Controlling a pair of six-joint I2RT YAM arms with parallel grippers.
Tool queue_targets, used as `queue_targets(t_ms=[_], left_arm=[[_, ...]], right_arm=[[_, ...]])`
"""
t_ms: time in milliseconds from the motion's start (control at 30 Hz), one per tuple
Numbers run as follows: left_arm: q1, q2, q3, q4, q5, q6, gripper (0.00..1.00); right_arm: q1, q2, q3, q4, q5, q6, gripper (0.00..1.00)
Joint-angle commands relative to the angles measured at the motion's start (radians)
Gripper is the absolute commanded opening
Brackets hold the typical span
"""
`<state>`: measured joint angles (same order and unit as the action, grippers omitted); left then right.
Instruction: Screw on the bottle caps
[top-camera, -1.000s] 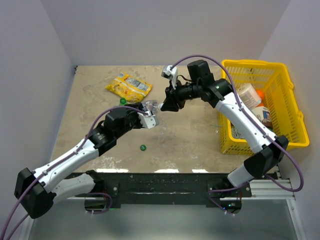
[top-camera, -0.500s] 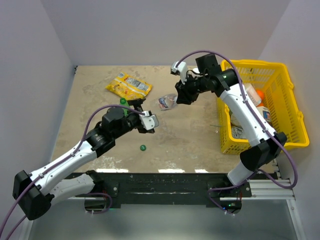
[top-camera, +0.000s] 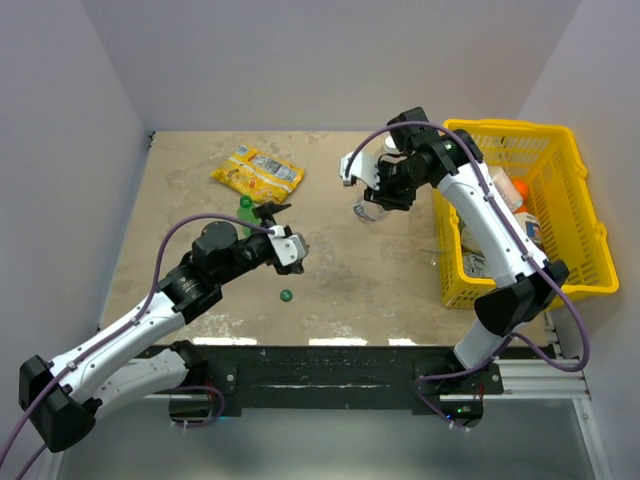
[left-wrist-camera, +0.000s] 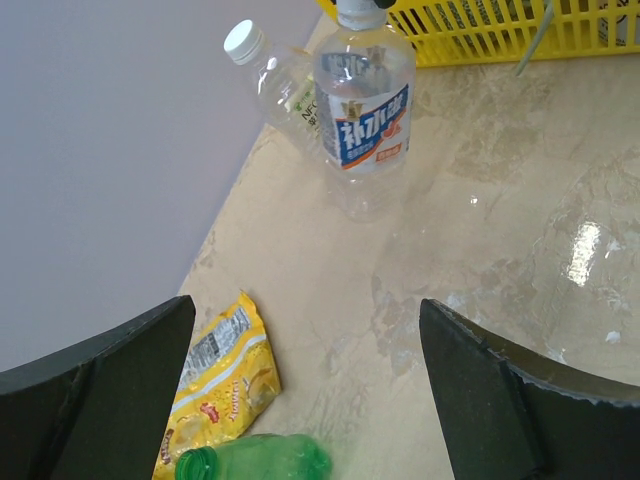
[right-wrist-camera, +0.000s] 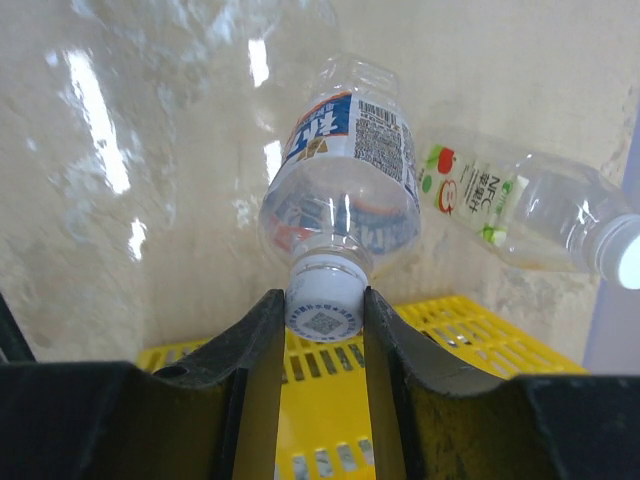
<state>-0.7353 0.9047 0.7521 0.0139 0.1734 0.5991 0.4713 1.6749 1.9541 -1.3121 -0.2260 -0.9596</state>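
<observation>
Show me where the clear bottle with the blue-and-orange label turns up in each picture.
Top external: labelled bottle right of centre, left of the basket.
Left wrist: labelled bottle at top centre.
Right wrist: labelled bottle mid-frame, its cap pinched in the right gripper.
Shared landmark: the yellow basket, visible in all three.

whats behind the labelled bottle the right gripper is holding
In the left wrist view: a second clear bottle, white cap on, tilted, and the yellow basket. The held bottle covers that bottle's base.
</observation>
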Motion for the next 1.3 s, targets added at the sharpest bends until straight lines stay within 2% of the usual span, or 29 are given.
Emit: queue_targets(t_ms=[0, 200, 400, 633, 900, 1000, 1033, 1100, 1267], left_arm=[[0.005, -0.036, -0.039, 0.078, 0.017, -0.032, 1.0], [0.007, -0.075, -0.097, 0.113, 0.014, -0.048, 1.0], [0.007, -0.087, -0.117, 0.115, 0.018, -0.061, 1.0], [0.01, -0.076, -0.114, 0.107, 0.021, -0.062, 0.99], [0.024, -0.069, -0.106, 0.092, 0.02, -0.064, 1.0], [0.028, -0.07, -0.109, 0.089, 0.021, -0.068, 1.0], [0.03, -0.069, -0.111, 0.089, 0.023, -0.07, 0.99], [0.03, -0.067, -0.112, 0.09, 0.029, -0.071, 0.99], [0.034, -0.063, -0.111, 0.095, 0.032, -0.075, 1.0]], right_arm=[[0.0, -0.047, -0.064, -0.113, 0.157, -0.218, 0.0], [0.0, -0.087, -0.125, -0.116, 0.157, -0.243, 0.0], [-0.002, -0.118, -0.251, -0.115, 0.083, -0.255, 0.0], [-0.002, -0.041, -0.198, -0.115, 0.042, -0.228, 0.0], [-0.003, 0.014, -0.175, -0.113, 0.066, -0.242, 0.0], [-0.002, 0.035, -0.15, -0.113, 0.065, -0.228, 0.13], [-0.002, 0.045, -0.141, -0.111, 0.063, -0.219, 0.23], [-0.002, 0.069, -0.106, -0.111, 0.047, -0.189, 0.35], [-0.003, 0.118, -0.015, -0.111, -0.018, -0.122, 0.44]])
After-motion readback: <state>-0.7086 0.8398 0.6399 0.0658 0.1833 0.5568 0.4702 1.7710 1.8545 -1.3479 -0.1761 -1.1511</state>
